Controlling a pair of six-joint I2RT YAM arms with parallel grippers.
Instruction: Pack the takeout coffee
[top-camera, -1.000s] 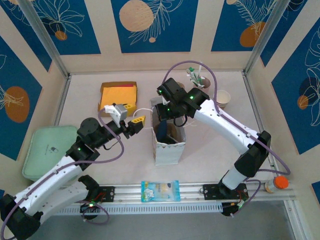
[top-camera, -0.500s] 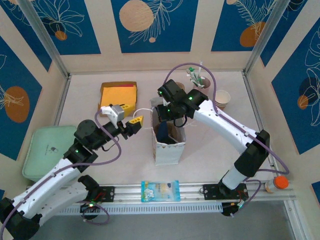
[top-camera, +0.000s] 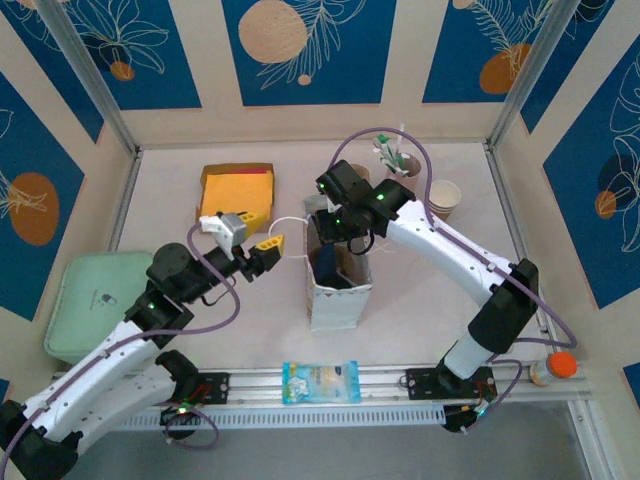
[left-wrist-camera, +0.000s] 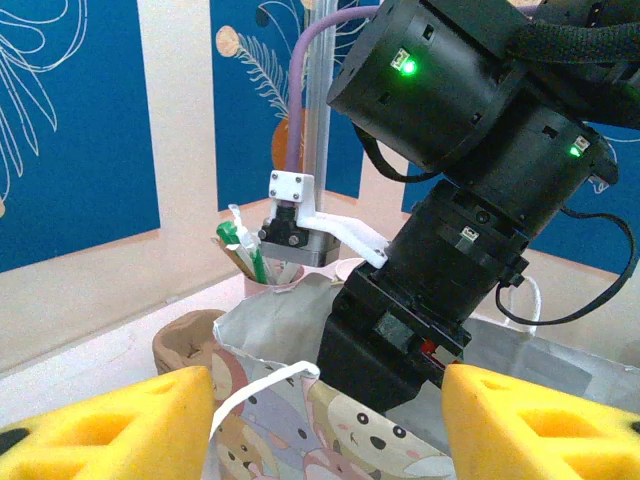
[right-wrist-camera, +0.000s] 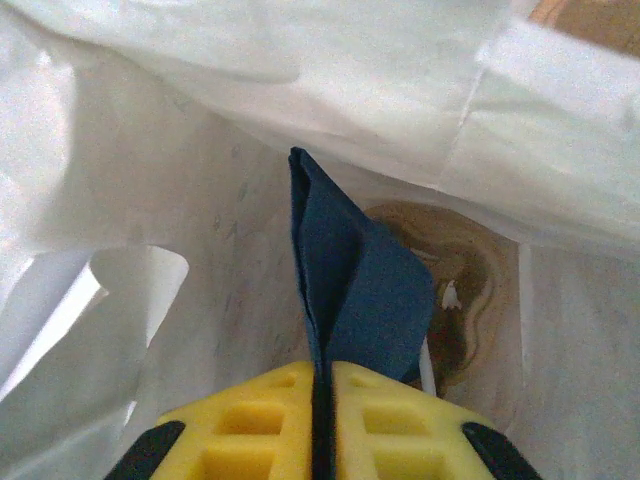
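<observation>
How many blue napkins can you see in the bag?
1: a folded blue napkin inside the white bag, pinched by the right end effector. Others may lie hidden beneath.

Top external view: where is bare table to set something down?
Bare table between paper bag and right arm, and between orange box and left wall. Crowded at back right: stirrer cup, cup stack.

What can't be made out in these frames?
- Brown shape at the bottom of the white bag, right wrist view: half behind the blue napkin and blurred, too vague to name.
- Bag's contents, top view: the right arm covers the opening.
- Brown object beyond the bag, left wrist view: the bag's rim cuts off its lower part.
</observation>
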